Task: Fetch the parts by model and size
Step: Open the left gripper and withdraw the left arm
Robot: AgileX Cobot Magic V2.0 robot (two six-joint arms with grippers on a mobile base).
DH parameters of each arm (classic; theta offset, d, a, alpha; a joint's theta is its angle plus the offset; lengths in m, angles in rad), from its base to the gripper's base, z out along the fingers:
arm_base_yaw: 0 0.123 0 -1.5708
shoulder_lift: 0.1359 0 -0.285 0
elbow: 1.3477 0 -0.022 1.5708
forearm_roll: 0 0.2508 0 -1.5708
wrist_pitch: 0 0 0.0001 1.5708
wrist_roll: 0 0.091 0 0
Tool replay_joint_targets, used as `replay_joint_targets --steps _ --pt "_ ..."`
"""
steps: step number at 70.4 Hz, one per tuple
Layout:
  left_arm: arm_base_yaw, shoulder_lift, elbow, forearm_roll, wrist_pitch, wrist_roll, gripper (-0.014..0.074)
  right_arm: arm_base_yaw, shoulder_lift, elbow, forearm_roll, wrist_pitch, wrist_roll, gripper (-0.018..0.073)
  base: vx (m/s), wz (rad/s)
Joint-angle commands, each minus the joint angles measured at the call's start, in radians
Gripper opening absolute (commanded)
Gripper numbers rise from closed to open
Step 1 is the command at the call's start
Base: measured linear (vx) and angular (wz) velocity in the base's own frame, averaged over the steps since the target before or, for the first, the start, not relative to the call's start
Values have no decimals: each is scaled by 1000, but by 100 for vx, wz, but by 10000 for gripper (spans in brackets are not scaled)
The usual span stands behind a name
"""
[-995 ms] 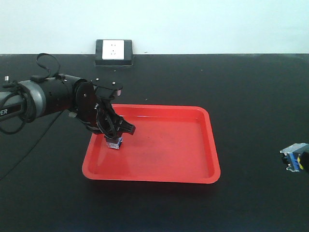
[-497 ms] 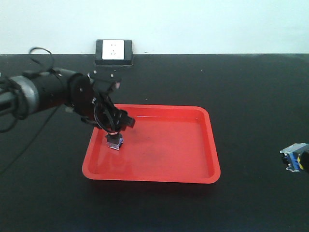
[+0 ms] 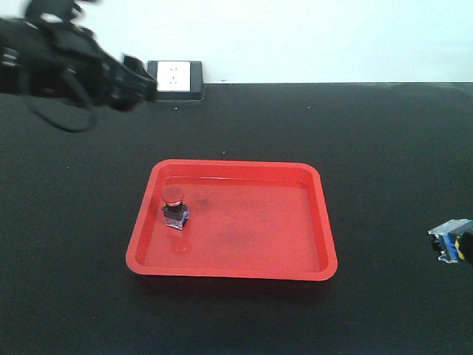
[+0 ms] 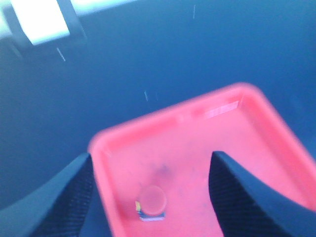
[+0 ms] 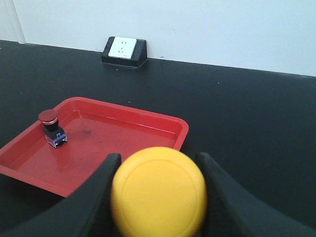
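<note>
The red-capped switch (image 3: 174, 205) stands upright and alone in the left part of the red tray (image 3: 295, 251). My left gripper (image 3: 140, 85) is high at the back left, well away from it. In the blurred left wrist view the left gripper (image 4: 152, 157) is open, and the red-capped switch (image 4: 152, 202) is far below between its fingers. My right gripper (image 5: 158, 156) is shut on the yellow-capped switch (image 5: 158, 195), whose cap fills the space between the fingers. That yellow-capped switch (image 3: 451, 240) shows at the right edge of the table, clear of the tray.
A white wall socket on a black base (image 3: 174, 80) sits at the back of the black table. The red tray (image 5: 182, 131) lies ahead and to the left of my right gripper, and the red-capped switch (image 5: 51, 127) stands near its far left corner.
My left gripper has let go of the red-capped switch in the tray, risen and swung back to the upper left. The right gripper and the yellow-capped switch have not moved.
</note>
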State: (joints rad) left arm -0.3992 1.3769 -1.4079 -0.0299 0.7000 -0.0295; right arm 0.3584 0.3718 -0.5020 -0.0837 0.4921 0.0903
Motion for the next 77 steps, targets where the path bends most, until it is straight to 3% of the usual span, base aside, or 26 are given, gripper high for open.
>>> replay_joint_targets --steps 1,48,77 --pt "-3 -142 25 3 -62 3 464 -4 14 -29 -10 -80 -6 -10 0 0" --pt "-3 -962 738 -2 -250 21 464 -4 14 -29 -10 -80 -6 -10 0 0" --pt "-3 -1243 960 -2 -254 20 464 -4 18 -29 -1 -89 -4 -10 0 0"
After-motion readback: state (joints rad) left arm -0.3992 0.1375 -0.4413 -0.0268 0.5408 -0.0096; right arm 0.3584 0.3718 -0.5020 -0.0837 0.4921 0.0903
